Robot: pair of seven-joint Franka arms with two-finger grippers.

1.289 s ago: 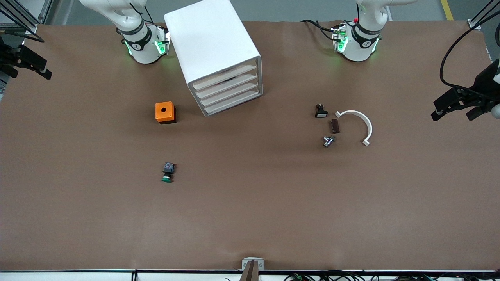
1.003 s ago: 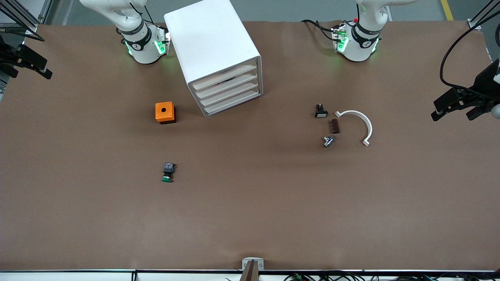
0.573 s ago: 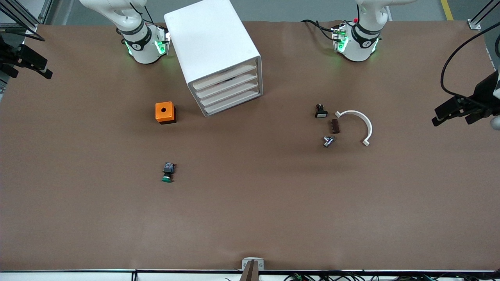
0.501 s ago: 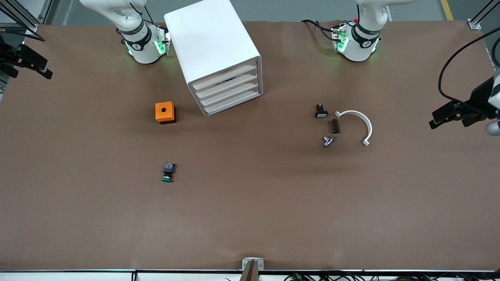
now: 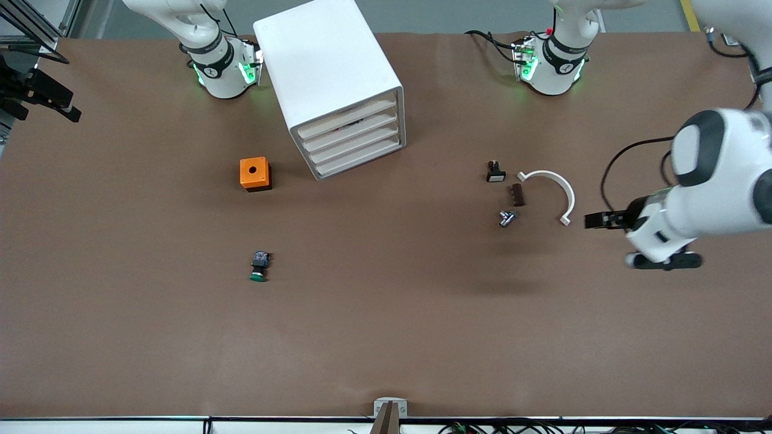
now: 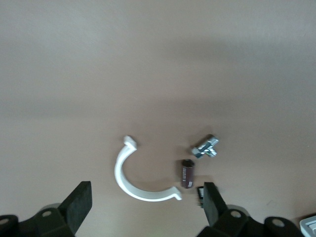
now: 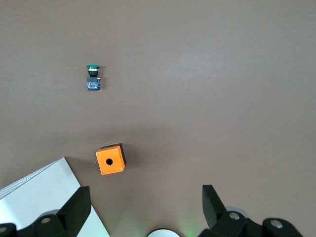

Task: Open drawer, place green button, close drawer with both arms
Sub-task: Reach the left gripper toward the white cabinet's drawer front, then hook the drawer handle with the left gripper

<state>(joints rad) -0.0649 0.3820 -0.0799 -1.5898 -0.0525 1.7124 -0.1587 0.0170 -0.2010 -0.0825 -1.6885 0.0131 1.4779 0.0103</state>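
Left gripper (image 5: 597, 220), fingers apart and empty, has swung in from the table's edge to hang over the table beside the white C-shaped clip (image 5: 555, 194). Right gripper (image 7: 145, 212) waits, fingers apart, high at the table's side edge. Drawer (image 5: 356, 146) is closed. Green button (image 5: 259, 267) lies nearer the camera than the cabinet. Opening approach has begun.

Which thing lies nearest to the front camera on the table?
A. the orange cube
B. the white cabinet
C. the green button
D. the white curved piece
C: the green button lies lower in the front view than the orange cube, the white curved piece and the white cabinet.
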